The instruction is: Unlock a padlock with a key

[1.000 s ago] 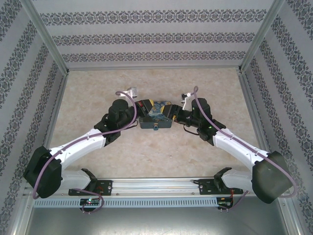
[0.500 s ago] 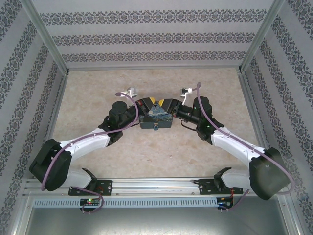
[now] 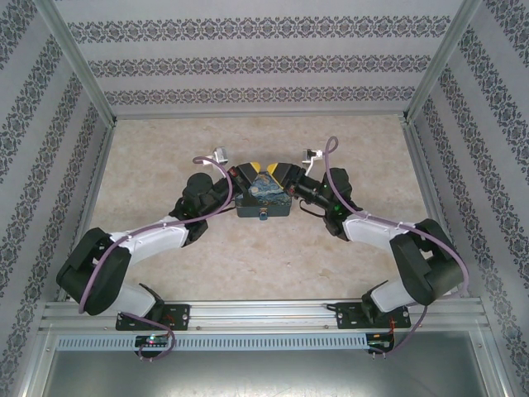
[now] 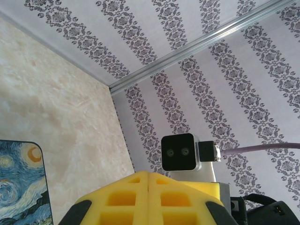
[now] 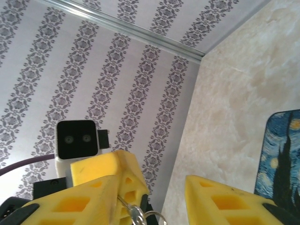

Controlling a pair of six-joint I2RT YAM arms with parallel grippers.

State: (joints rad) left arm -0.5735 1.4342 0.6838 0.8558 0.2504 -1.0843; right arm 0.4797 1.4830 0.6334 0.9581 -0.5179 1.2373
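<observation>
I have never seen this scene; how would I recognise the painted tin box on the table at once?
Start from the beige marbled table inside the wallpapered booth. Near its middle, where the left hand and the right hand nearly meet, sits the tin box. Its lid alone carries a swirling blue night-sky painting with a yellow moon.

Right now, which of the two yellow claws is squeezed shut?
The left gripper: in its wrist view its two yellow fingers meet with no gap. The right gripper has its fingers standing clearly apart.
</observation>
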